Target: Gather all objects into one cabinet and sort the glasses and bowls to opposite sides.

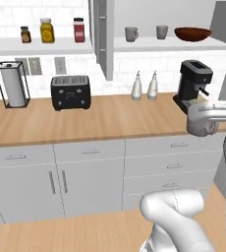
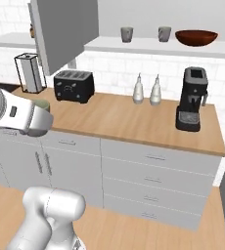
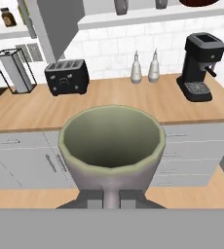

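A grey-beige mug (image 3: pixel 111 146) with a pale green inside sits upright close to the hand camera, and my gripper (image 3: pixel 111 198) is shut on its handle side. From the right base view, the mug's rim (image 2: pixel 42 104) peeks past the hand in front of the counter's left part. In the open cabinet (image 1: pixel 169 44), two more mugs (image 1: pixel 131 34) (image 1: pixel 161 32) stand on the left and middle of the white shelf. The reddish-brown bowl (image 1: pixel 192 34) rests at the shelf's right end. My gripper (image 1: pixel 211 118) hangs well below that shelf, in front of the counter edge.
The cabinet door (image 1: pixel 102 37) stands open, edge-on. On the wooden counter (image 1: pixel 110 120) are a paper towel holder (image 1: pixel 12 84), black toaster (image 1: pixel 70 92), two white bottles (image 1: pixel 144 86) and a coffee machine (image 1: pixel 194 83). Jars (image 1: pixel 47 30) line the left tiled shelf.
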You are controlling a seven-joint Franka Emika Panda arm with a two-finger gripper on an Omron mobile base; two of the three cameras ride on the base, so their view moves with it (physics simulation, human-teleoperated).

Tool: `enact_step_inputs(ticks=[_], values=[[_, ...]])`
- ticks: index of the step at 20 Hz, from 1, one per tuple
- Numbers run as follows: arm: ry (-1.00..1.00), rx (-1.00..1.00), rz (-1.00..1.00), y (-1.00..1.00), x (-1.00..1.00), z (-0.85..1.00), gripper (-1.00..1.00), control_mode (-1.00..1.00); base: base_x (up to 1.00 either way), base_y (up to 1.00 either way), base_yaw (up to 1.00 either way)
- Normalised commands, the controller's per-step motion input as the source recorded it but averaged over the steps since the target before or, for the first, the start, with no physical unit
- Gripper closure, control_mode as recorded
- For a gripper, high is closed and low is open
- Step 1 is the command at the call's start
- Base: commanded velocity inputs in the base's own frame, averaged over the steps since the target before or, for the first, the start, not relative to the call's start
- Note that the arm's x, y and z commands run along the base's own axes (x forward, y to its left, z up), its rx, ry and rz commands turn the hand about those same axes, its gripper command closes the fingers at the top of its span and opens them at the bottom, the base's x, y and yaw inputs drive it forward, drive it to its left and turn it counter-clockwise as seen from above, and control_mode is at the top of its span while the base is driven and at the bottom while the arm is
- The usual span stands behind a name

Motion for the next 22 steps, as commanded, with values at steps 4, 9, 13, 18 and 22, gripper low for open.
enact_step_inputs(ticks=[4, 9, 13, 18, 22], values=[[0.00, 0.00, 0.00, 0.00, 0.00, 0.00, 1.00, 1.00, 0.33, -0.47, 0.00], [0.00, 0.00, 0.00, 0.00, 0.00, 0.00, 1.00, 1.00, 0.42, -0.43, 0.00], [0.00, 0.00, 0.00, 0.00, 0.00, 0.00, 1.00, 1.00, 0.56, -0.31, 0.00], [0.00, 0.00, 0.00, 0.00, 0.00, 0.00, 1.00, 1.00, 0.52, -0.18, 0.00], [0.00, 0.00, 0.00, 0.00, 0.00, 0.00, 1.00, 1.00, 0.45, -0.17, -0.03]])
